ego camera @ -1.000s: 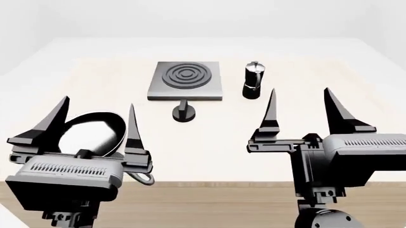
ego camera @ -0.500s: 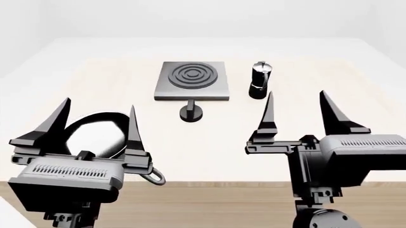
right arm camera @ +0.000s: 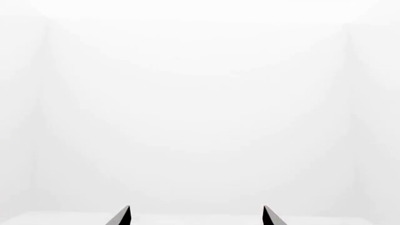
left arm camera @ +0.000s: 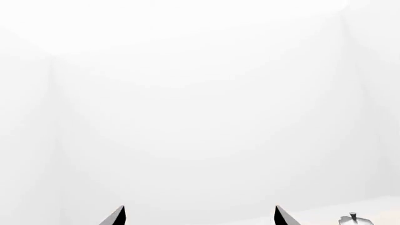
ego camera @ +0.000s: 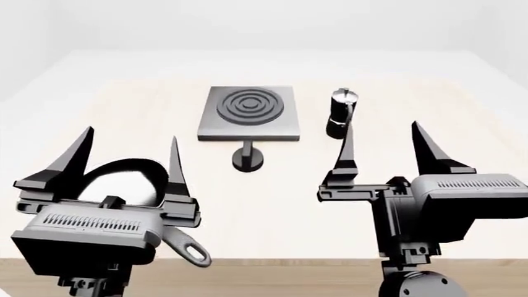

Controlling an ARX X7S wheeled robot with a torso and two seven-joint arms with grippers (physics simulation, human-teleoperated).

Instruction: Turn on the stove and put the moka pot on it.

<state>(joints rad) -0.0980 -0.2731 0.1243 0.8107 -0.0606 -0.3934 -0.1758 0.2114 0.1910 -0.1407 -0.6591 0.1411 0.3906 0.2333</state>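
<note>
Both my claws, left claw (ego camera: 128, 162) and right claw (ego camera: 385, 154), hang wide and empty near the bench (ego camera: 272, 192) edge, since the stove (ego camera: 250, 113), apparently unlit, and the moka pot (ego camera: 340, 114) just beside it wait farther off.

Pale wooden table (ego camera: 462, 124) on a white floor, plain white walls all round, soft even light.
</note>
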